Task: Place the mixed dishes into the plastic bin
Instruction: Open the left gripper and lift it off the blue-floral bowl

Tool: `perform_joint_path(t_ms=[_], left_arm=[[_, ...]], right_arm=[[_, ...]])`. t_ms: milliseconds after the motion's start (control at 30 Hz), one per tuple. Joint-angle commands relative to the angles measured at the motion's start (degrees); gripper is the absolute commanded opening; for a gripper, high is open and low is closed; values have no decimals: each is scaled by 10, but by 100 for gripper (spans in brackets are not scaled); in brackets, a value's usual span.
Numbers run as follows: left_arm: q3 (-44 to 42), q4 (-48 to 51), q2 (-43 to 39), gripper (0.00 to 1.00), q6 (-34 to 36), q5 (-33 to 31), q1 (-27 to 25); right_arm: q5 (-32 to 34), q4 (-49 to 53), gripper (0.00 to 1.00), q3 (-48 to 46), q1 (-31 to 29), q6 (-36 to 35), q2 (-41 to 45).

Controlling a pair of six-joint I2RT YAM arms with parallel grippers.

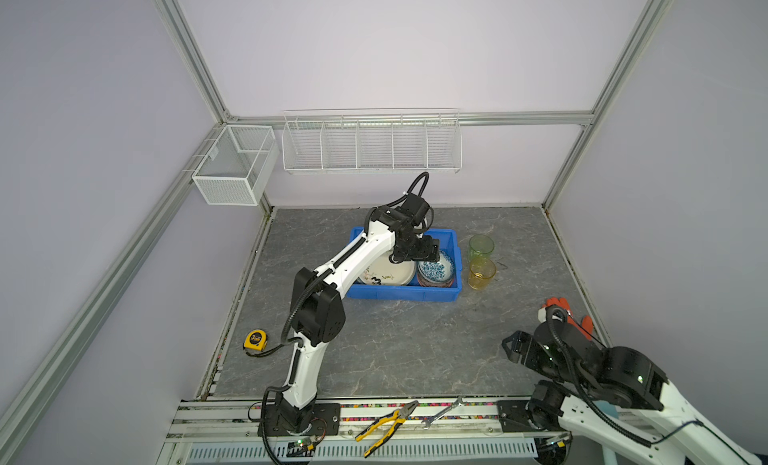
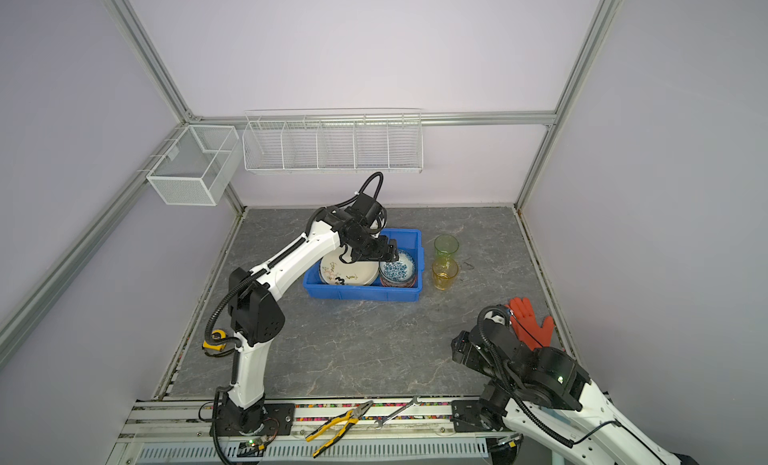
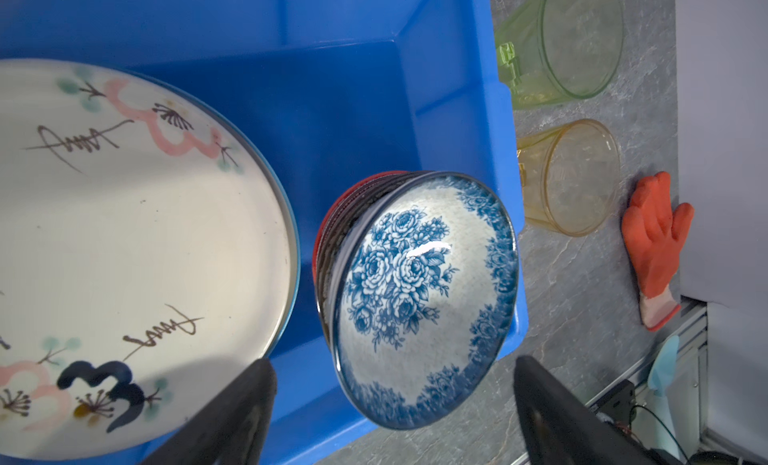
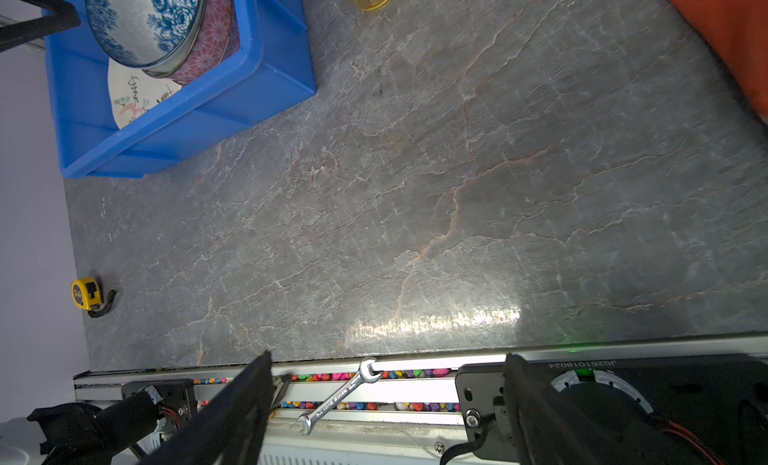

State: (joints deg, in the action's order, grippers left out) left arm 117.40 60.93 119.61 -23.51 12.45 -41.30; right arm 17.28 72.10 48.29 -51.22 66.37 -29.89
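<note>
Crockery is mostly sitting inside the plastic bin (image 1: 405,294) in both top views. A cream floral plate (image 1: 388,273) is lying on the left of its floor. Beside it, a stack of patterned bowls (image 3: 332,234) is resting with the blue bowl (image 1: 435,268) on top. Whether other plates are lying under the cream one is hard to tell.

The left hand (image 3: 392,360) is hovering just above the blue bowl, its jaws spread wide and gripping nothing. The right hand (image 4: 387,355) is waiting near the front right of the tabletop (image 1: 395,350), well apart from the bin, equally wide and empty.

Two pieces are standing outside. The green glass (image 1: 481,247) and the amber glass (image 1: 482,273) are sitting upright on the tabletop just beside the bin's right wall, close together. So the plates and bowls are looking finished, and only the glasses are waiting to go in.
</note>
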Motion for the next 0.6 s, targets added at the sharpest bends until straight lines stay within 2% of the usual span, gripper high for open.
perform_joint_path(t_ms=[0, 233, 567], left_arm=[[-24, -7, -27, 99, -3, -6, 0], [-72, -16, -73, 100, -4, -24, 0], [-178, -31, -158, 99, -16, -53, 1]], right_arm=[[2, -23, 88, 0, -5, -13, -20], [36, -22, 88, 17, -4, -21, -43], [60, -25, 88, 74, 13, -91, -126]])
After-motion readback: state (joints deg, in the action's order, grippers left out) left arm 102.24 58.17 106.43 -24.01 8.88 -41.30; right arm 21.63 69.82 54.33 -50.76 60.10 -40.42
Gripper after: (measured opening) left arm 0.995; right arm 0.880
